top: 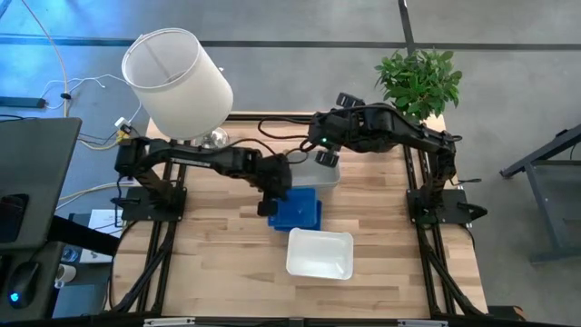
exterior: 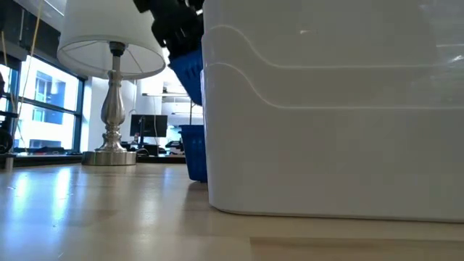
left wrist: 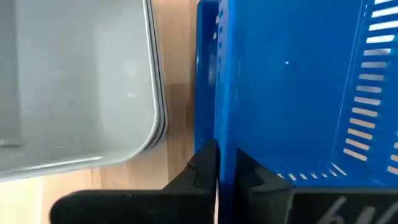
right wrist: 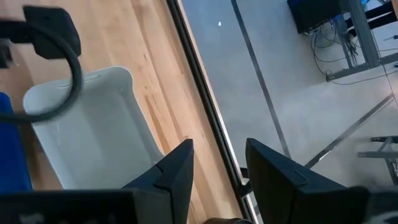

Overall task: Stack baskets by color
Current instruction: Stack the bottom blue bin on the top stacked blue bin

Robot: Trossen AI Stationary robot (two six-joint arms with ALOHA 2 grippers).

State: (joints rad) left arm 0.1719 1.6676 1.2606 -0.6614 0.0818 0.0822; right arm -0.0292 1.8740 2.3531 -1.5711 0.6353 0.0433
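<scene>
My left gripper (top: 270, 202) is shut on a perforated blue basket (left wrist: 292, 87) near the table's middle. The low view shows this basket (exterior: 187, 69) tilted in the air above another blue basket (exterior: 193, 152) that rests on the table. Just beyond them, toward the far edge, sit the nested clear-grey baskets (top: 320, 173), bottom down on the wood. My right gripper (right wrist: 217, 163) hangs open above them, with nothing between its fingers. A stack of white baskets (top: 320, 252) stands nearer the front edge. My left gripper holds the blue basket by its far side wall (left wrist: 225, 134), at the rim, with one finger inside the basket and one outside. The fingers slant down from the table's left. The basket hangs tilted below them, clear of the table.
A lamp with a large white shade (top: 177, 82) stands at the table's far left corner, and a green plant (top: 419, 77) at the far right. Bare wood (top: 218, 263) lies open at the near left. The white stack fills most of the low view (exterior: 333, 109).
</scene>
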